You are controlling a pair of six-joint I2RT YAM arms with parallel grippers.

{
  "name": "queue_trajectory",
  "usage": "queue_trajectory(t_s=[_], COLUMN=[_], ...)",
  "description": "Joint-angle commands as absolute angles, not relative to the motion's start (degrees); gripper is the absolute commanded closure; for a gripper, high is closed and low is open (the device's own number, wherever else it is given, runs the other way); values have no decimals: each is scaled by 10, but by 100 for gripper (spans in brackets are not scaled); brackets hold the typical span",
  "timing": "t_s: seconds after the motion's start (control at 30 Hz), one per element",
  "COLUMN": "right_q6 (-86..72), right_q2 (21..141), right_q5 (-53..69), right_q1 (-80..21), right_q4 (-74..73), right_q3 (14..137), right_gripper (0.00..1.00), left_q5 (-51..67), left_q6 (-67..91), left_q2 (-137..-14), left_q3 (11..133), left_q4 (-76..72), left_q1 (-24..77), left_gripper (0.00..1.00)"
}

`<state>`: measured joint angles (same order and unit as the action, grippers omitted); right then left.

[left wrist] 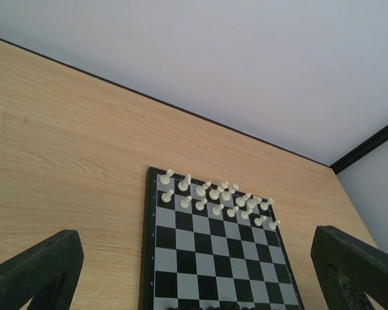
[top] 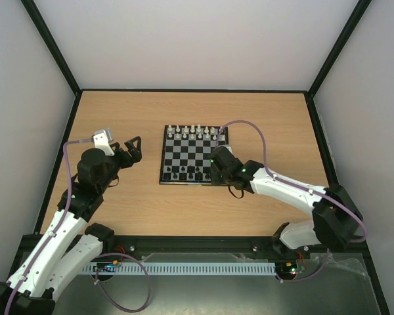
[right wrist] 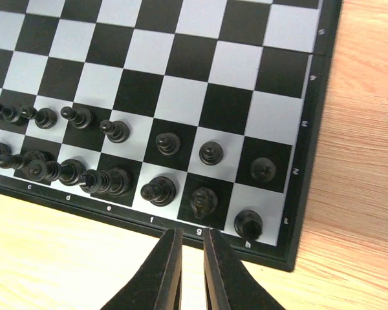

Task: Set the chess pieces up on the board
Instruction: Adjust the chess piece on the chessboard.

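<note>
Black chess pieces (right wrist: pixel 110 181) stand in two rows along the 6 o'clock edge of the board (right wrist: pixel 181 100), seen from my right wrist. Each of the squares toward 3 o'clock, above the border letters f, g and h, carries one upright figure. Toward 9 o'clock the figures crowd and overlap in that view, and I cannot tell which square each one occupies.

My right gripper (right wrist: pixel 191 236) hangs just outside the board's dark border at 6 o'clock in the wrist view, below the letter g. Its two fingers are drawn almost together, with only a thin slit between them and nothing in it. They touch no piece. In the overhead view this gripper sits at the 5 o'clock corner of the board.

My left gripper (top: pixel 135 149) rests at 9 o'clock of the board, apart from it, over the bare wooden table (top: pixel 249 203). Its jaws are spread wide and hold nothing. Its wrist camera looks between the two dark fingers toward the board.

White pieces (left wrist: pixel 213 194) occupy the two rows at the board's 12 o'clock edge, opposite the black set. The four ranks between the two sets show only bare squares. From overhead, the board lies near the middle of the table.
</note>
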<state>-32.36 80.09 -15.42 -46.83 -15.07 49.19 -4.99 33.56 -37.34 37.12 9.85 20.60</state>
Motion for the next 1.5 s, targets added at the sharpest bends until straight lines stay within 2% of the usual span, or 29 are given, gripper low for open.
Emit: queue_trajectory(t_s=[0.0,0.33,1.13,1.47], right_q6=[-339,-361,-361,-361], right_q2=[758,769,831,838], right_q5=[-191,-178,-180,-192], right_q1=[-465,-457,-456,-456], right_q4=[-198,-157,-114,-114], right_q3=[462,404,423,438], right_gripper=[88,88,83,86], left_q5=[-56,-49,-55,-56], left_q6=[328,326,326,325], left_q2=[-367,-371,-360,-358], left_q3=[374,375,372,371], left_q4=[100,100,105,106], left_q1=[208,208,208,208], left_gripper=[0,1,0,0])
